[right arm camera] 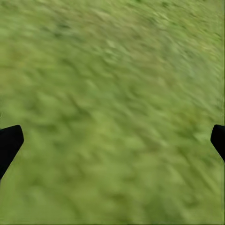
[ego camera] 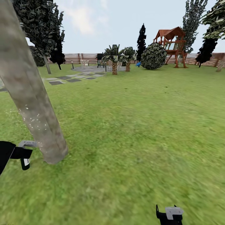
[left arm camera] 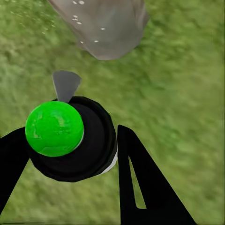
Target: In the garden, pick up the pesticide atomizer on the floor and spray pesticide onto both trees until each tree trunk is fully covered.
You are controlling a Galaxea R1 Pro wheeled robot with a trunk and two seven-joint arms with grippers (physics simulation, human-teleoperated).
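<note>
Black fingers of your left gripper (left arm camera: 70,154) pinch the green-capped pesticide atomizer (left arm camera: 70,140), nozzle facing the speckled tree trunk (ego camera: 31,100) just beside it; spraying seems underway, so sweep upward next, right gripper (right arm camera: 112,140) spread idle

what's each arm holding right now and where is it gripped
The left end effector holds the pesticide atomizer by its black body just under the green cap, nozzle toward the tree trunk. The right end effector is open over the grass, holding nothing.
</note>
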